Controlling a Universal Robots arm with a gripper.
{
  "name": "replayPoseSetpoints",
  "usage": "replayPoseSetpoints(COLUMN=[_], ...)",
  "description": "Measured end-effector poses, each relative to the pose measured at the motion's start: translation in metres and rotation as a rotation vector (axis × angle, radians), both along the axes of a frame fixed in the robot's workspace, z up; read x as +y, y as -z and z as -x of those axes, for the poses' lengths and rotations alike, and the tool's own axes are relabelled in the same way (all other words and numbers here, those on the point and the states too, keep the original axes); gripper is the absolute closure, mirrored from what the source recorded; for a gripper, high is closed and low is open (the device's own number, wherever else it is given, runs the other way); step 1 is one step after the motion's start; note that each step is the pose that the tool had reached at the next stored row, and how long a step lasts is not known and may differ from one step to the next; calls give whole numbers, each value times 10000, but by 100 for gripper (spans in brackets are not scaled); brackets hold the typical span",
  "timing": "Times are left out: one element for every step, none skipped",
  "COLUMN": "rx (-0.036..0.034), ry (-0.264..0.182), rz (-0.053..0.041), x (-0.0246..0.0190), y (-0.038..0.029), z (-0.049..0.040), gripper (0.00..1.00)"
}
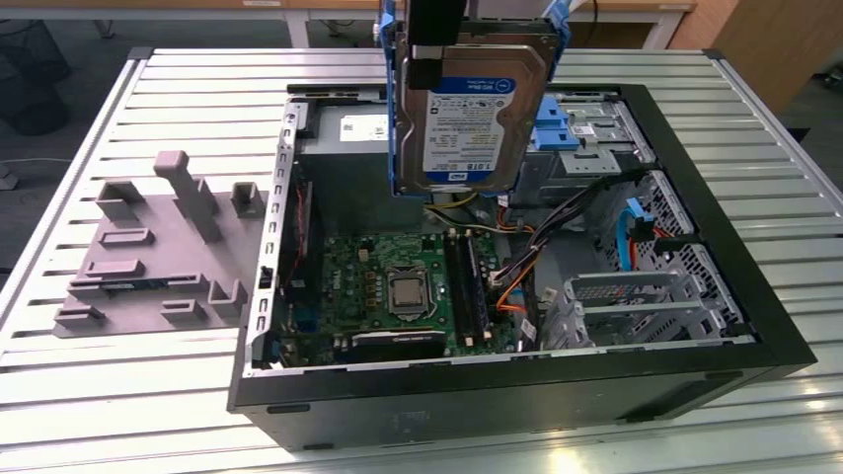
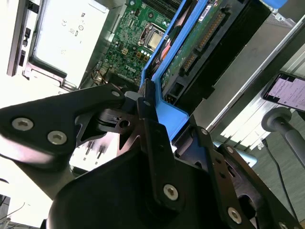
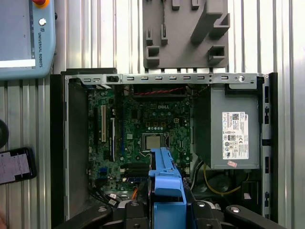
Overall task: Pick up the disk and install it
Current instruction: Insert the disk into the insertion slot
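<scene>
The disk (image 1: 475, 109), a silver drive with a white-and-blue label clipped in a blue frame, hangs upright above the open computer case (image 1: 737, 341). My gripper (image 1: 432, 44) holds it from above, near the exterior view's top edge. In the second wrist view the black fingers (image 2: 145, 107) clamp the blue frame's end, and the disk (image 2: 205, 43) points down toward the motherboard. In the first wrist view the disk's blue frame (image 3: 164, 179) sticks out from my gripper (image 3: 165, 206) over the case's inside.
The case holds a green motherboard (image 1: 395, 276), a grey power-supply box (image 3: 228, 129), loose cables and a blue bracket (image 1: 554, 128) at the drive bays. A grey fixture (image 1: 158, 247) lies on the slatted table. A teach pendant (image 3: 24, 38) and a phone (image 3: 14, 164) lie beside the case.
</scene>
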State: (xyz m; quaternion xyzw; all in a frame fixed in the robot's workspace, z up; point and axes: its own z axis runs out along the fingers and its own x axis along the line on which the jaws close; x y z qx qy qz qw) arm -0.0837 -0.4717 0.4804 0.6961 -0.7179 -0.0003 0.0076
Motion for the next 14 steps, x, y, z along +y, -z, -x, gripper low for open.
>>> replayPoseSetpoints(rx=[0,0,0,-1,-1,-1,-1,-1,-1,-1,-2,-1,-4,-10], ry=[0,1,0,1,0,1,1,0,0,1,2,1,0,0], rz=[0,0,0,0,0,-1,-1,-1,0,-1,-2,-1,-1,0], x=[0,-5,-17,-38,-59,-81,-101,-116,-127,-133,-134,-134,-135,-135], y=[0,0,0,1,1,1,2,3,3,4,7,7,8,8], z=[-1,-1,-1,-1,-1,-1,-1,-1,-1,-1,-1,-4,-9,-12], gripper=[64,64,64,64,64,64,64,64,64,64,64,64,64,64])
